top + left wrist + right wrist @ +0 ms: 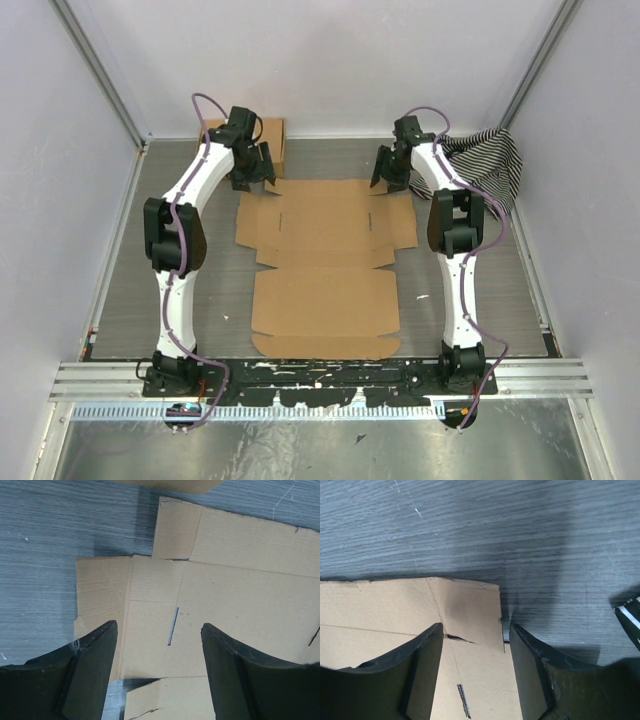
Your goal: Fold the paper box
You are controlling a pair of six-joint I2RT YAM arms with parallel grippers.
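The paper box (325, 262) lies flat and unfolded in the middle of the table, a brown die-cut sheet with side flaps and slots. My left gripper (256, 170) is open and empty above its far left corner; the left wrist view shows the left flap and a slot (172, 626) between the open fingers (95, 665). My right gripper (390, 172) is open and empty above the far right corner; the right wrist view shows the corner flap (470, 611) and a slot (464, 700) between the fingers (530, 660).
A smaller brown cardboard box (268, 140) stands at the back left, just behind my left gripper. A black-and-white striped cloth (487, 160) lies at the back right, beside the right arm; its edge shows in the right wrist view (630, 617). White walls close in the table on three sides.
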